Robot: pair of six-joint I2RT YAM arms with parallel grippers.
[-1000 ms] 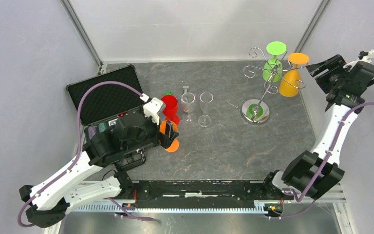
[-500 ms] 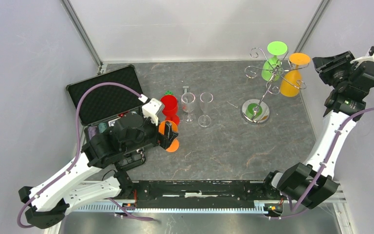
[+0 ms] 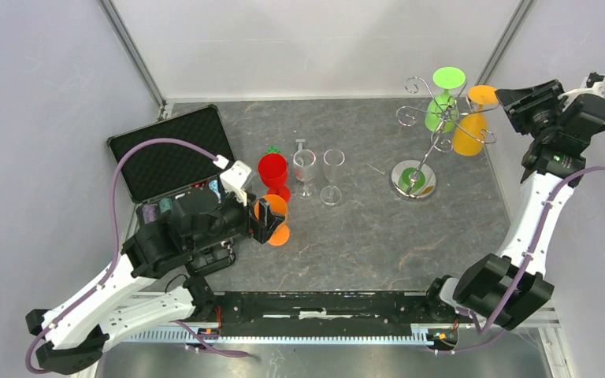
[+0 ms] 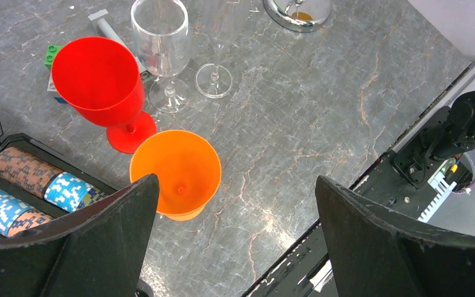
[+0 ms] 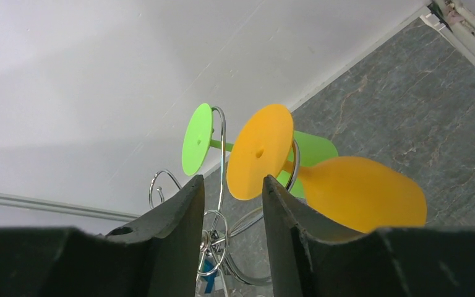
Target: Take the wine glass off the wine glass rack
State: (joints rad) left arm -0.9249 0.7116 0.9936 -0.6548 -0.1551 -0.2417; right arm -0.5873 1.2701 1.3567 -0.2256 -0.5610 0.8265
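Yellow wine glass [image 3: 469,130] hangs inverted on wine glass rack [image 3: 414,179], right-hand arm. Likely light, stiff, slick plastic; take by stem below foot. Right pincer [image 5: 233,185] part-apart, empty, beside rack. Left pincer [image 4: 235,182] wide apart, well off rack.

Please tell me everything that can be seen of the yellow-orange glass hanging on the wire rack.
The yellow-orange glass looks like opaque plastic: a rounded bowl, short stem, flat round foot. It hangs upside down, foot up, its stem caught in a curled arm of the wire rack. A green glass hangs beside it. The right hand is near its foot; contact cannot be told.
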